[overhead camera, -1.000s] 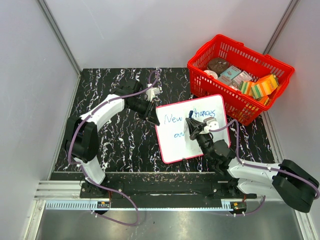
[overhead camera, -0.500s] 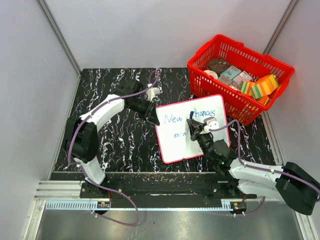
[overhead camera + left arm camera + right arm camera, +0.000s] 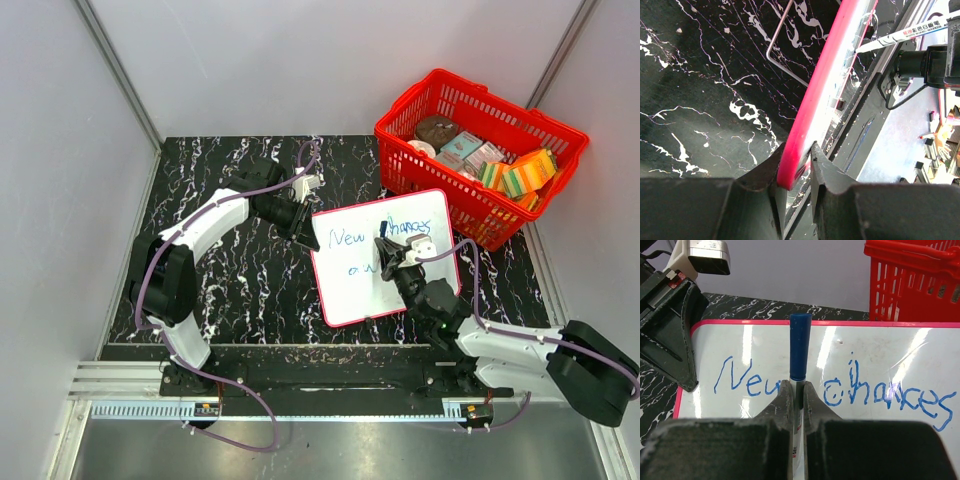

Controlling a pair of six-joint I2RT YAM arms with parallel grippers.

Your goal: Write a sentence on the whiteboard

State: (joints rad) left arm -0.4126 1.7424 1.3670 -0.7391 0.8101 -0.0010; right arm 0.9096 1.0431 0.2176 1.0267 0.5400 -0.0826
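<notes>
Blue-capped marker (image 3: 800,347) pinched in right tool (image 3: 797,390) over whiteboard (image 3: 890,347)

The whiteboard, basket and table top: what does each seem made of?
The whiteboard: glossy white coated panel, since it mirrors light streaks, with a red rim, probably plastic. The basket: red moulded plastic, judging by its lattice walls. The table top: black with white veins, marble or an imitation print.

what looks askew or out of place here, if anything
The whiteboard lies skewed to the edges of the table, its far corner up by the red basket, with the left hand clamped on its left rim. The sentence slopes with it. Nothing looks spilled or damaged.
</notes>
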